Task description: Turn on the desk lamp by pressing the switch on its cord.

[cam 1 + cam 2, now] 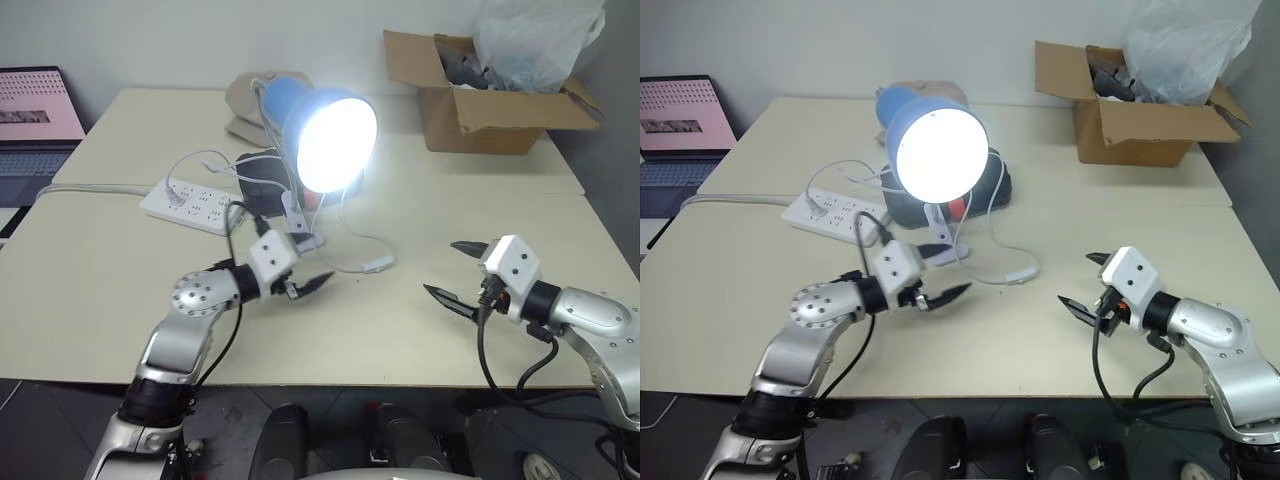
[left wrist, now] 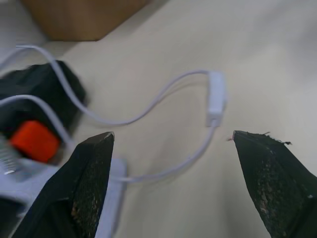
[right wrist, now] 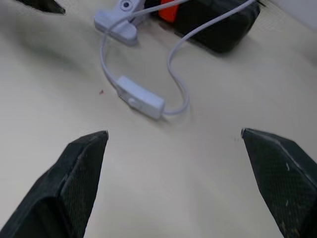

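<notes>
White switch (image 3: 141, 101): lies flat on the table (image 1: 560, 290), free of both grippers, between them and nearer the lamp's clip.
Desk lamp (image 1: 325, 140): bulb glowing brightly, so the press looks done.
Cord (image 2: 148, 104): loops loosely from clip to switch.
Left gripper (image 1: 305, 285): fingers spread, empty, just short of the switch.
Right gripper (image 1: 458, 272): spread wide, empty, well apart.
Doing it well: leave the switch alone; lift clear without snagging the cord.

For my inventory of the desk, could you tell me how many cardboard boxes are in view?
1: the cardboard box stands open at the table's far right corner, a plastic bag inside; none seems hidden.
</notes>
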Motion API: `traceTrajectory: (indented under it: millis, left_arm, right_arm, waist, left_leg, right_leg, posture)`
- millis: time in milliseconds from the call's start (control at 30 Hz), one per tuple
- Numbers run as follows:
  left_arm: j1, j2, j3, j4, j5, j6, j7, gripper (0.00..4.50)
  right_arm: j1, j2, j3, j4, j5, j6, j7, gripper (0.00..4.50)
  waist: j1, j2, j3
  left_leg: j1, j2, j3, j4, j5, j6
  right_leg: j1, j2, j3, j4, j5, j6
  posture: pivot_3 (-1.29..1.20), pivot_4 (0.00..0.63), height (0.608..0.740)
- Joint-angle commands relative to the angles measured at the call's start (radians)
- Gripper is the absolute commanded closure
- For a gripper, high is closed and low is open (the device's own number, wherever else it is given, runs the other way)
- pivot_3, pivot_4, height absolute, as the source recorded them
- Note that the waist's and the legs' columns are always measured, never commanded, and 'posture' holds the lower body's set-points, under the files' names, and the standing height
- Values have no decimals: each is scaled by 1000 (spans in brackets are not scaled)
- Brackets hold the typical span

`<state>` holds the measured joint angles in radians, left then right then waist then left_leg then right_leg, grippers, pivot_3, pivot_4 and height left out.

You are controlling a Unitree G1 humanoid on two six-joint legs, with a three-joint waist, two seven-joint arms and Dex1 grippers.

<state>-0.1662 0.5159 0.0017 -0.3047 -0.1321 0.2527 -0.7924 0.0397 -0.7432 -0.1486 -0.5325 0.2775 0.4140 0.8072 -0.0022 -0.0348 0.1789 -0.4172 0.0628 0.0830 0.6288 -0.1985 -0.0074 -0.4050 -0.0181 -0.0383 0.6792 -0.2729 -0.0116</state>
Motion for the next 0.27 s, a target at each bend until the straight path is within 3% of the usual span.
traceTrajectory:
  millis: [33, 267]
  left_arm:
    - [103, 57, 103, -145, -123, 103, -27, 509]
    - [216, 146, 163, -219, -241, 182, -86, 509]
  right_arm:
    - [20, -25, -74, 25, 32, -81, 52, 0]
    - [-16, -39, -62, 69, 50, -101, 89, 0]
  waist:
    - [-4, 0, 0]
    - [0, 0, 0]
  left_leg:
    - [0, 0, 0, 0, 0, 0]
    - [2, 0, -2, 0, 0, 0]
  right_leg:
    - [0, 0, 0, 0, 0, 0]
    - [0, 0, -1, 2, 0, -2]
  posture:
    - [0, 150, 740]
    - [0, 150, 740]
